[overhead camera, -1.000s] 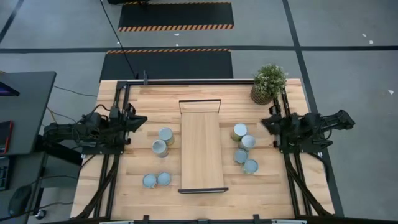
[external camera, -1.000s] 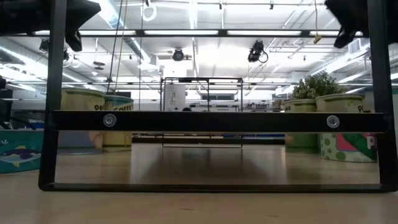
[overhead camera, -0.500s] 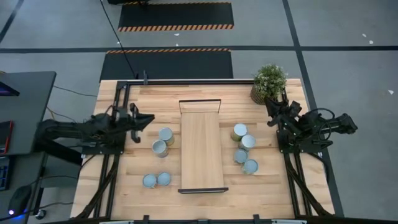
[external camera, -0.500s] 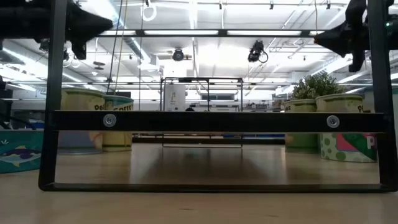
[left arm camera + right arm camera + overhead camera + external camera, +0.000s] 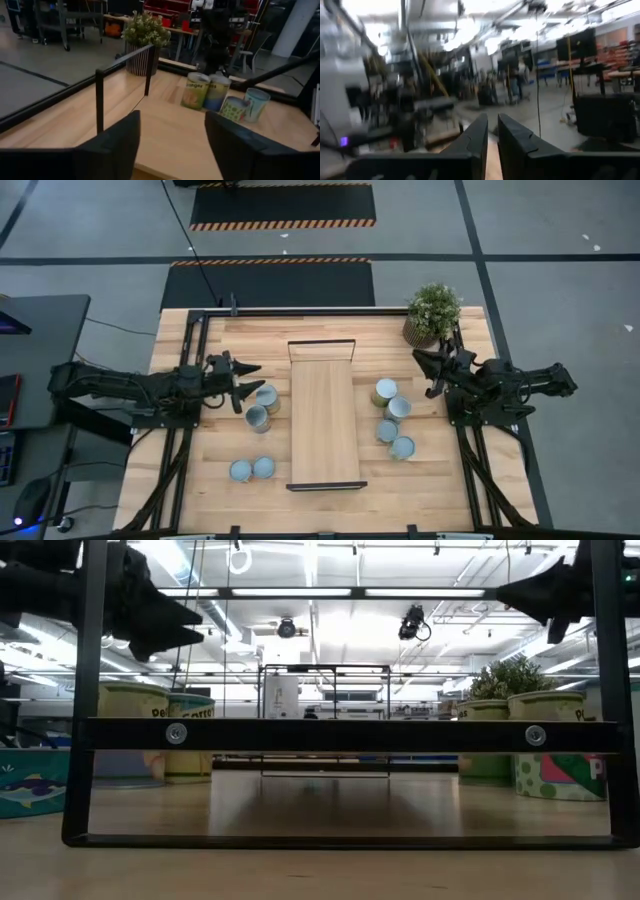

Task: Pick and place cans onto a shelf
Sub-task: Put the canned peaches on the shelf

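1. High view: left gripper (image 5: pixel 243 373) hovers jaws spread beside the left cans (image 5: pixel 262 407).
2. Shelf (image 5: pixel 323 420) sits bare mid-table; nothing placed yet.
3. Right gripper (image 5: pixel 422 362), jaws nearly together, above right cans (image 5: pixel 392 418).

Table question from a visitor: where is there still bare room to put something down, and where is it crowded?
The shelf top is bare end to end. The table is free along its front edge and behind the shelf toward the potted plant. Cans crowd both flanks, where the left gripper and right gripper hover.
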You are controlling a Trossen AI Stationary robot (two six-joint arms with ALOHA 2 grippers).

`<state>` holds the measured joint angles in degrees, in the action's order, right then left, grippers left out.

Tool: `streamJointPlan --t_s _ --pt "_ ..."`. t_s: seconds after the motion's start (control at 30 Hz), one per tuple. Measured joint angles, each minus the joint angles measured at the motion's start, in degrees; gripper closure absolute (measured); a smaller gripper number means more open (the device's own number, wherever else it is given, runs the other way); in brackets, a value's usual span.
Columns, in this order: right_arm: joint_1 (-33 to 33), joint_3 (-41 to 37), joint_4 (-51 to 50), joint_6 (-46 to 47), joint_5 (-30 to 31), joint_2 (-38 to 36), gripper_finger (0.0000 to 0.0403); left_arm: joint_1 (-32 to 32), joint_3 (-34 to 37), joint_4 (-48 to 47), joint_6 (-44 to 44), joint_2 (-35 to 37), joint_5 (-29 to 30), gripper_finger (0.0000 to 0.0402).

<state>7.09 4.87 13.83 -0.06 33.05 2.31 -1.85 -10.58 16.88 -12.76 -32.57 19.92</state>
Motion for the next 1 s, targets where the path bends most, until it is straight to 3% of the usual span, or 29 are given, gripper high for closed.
streamJointPlan --t_s 0.2,0.47,0.7,1.0 --pt "-1.67 3.65 -7.63 -0.71 -0.14 4.6 0.0353 0.0 -7.39 -7.37 -0.09 -5.18 0.67 0.0104" --pt "-2.81 4.17 -7.44 -4.1 -0.14 8.72 0.0349 0.02 -19.3 -26.82 -5.3 -10.58 2.27 0.0097" --pt "-2.84 4.17 -7.43 -4.65 0.05 12.08 0.0303 -0.02 -29.65 -43.05 -10.58 -17.63 2.35 0.0078" --pt "-2.77 4.17 -2.26 -4.12 -0.66 14.62 0.0259 0.0 -42.97 -60.1 -9.32 -25.79 1.85 0.0052"
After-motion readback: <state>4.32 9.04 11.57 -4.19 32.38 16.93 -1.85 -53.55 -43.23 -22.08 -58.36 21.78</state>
